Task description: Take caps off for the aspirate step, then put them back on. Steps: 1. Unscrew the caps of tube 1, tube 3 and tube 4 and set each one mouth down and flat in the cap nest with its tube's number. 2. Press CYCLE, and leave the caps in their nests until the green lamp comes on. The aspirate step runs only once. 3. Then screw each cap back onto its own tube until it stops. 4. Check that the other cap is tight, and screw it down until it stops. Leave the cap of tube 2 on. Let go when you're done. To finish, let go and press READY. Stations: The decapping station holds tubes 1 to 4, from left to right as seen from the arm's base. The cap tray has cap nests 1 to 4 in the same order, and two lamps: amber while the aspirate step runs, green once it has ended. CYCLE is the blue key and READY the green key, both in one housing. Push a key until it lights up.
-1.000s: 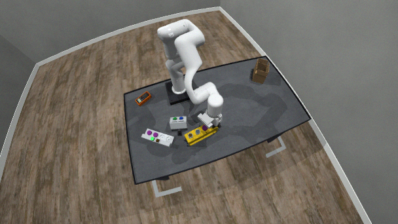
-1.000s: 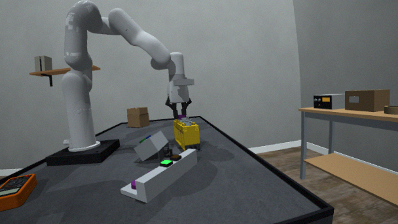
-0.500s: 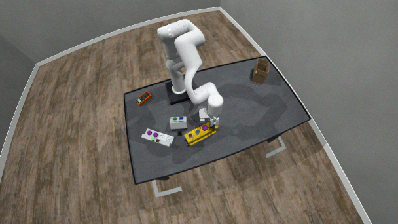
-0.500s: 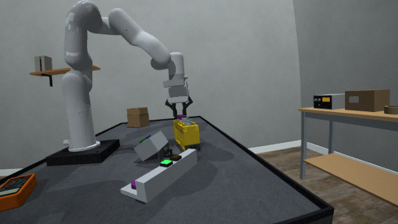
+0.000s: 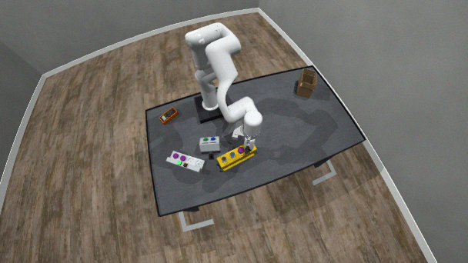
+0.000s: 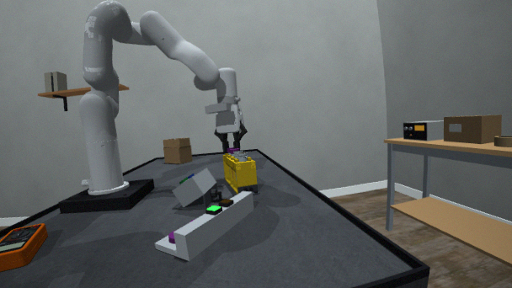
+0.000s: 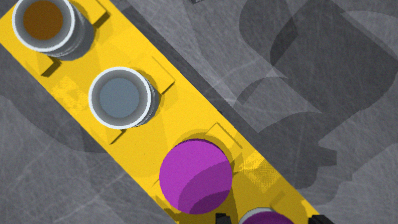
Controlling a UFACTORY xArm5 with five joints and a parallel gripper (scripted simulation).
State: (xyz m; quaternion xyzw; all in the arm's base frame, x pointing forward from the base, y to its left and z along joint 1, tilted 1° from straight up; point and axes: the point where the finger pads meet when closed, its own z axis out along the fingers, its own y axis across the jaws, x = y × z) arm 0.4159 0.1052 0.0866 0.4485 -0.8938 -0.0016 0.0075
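Observation:
The yellow decapping station (image 5: 235,155) holds four tubes. In the wrist view two tubes stand open, one with a grey inside (image 7: 120,97) and one with a brown inside (image 7: 43,20). A third tube carries a purple cap (image 7: 196,176). At the frame's lower edge the end tube also carries a purple cap (image 7: 267,219). My gripper (image 7: 267,217) straddles this cap, with a small gap on each side between fingers and cap. It also shows over the station's far end in the exterior view (image 6: 231,145). The white cap tray (image 5: 185,161) holds two purple caps (image 5: 175,155) (image 5: 182,158). Its green lamp (image 6: 213,208) is lit.
The grey key housing (image 5: 209,144) with a green and a blue key stands between the arm's base and the tray. An orange meter (image 5: 168,115) lies at one table corner and a cardboard box (image 5: 306,83) at another. A side bench (image 6: 455,143) stands off the table.

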